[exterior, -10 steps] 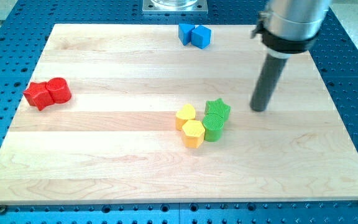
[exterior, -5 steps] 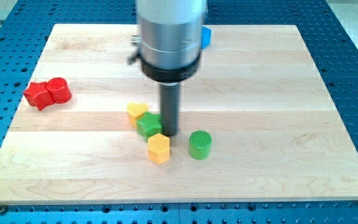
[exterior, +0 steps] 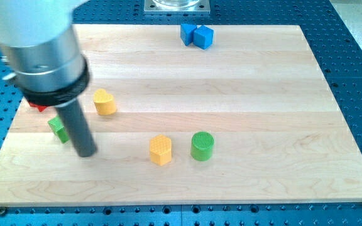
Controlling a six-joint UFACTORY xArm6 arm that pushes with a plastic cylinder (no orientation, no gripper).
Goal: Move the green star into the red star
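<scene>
The green star [exterior: 58,128] lies at the view's left, partly hidden behind my rod. My tip [exterior: 85,152] rests on the board just right of and below it, touching or nearly touching it. The red star [exterior: 38,107] is almost fully hidden behind the arm's grey collar; only a red sliver shows above and left of the green star. I cannot see the red cylinder that stood beside it.
A yellow heart-shaped block [exterior: 104,102] sits right of the rod. A yellow hexagon [exterior: 160,150] and a green cylinder [exterior: 202,145] stand near the board's middle bottom. Two blue blocks [exterior: 197,35] sit at the view's top. The wooden board [exterior: 263,94] lies on a blue perforated table.
My tip has swept far to the view's left, pushing the green star and the yellow heart leftward. The green star now lies close to the red star. The yellow hexagon and green cylinder also moved, left and toward the view's bottom.
</scene>
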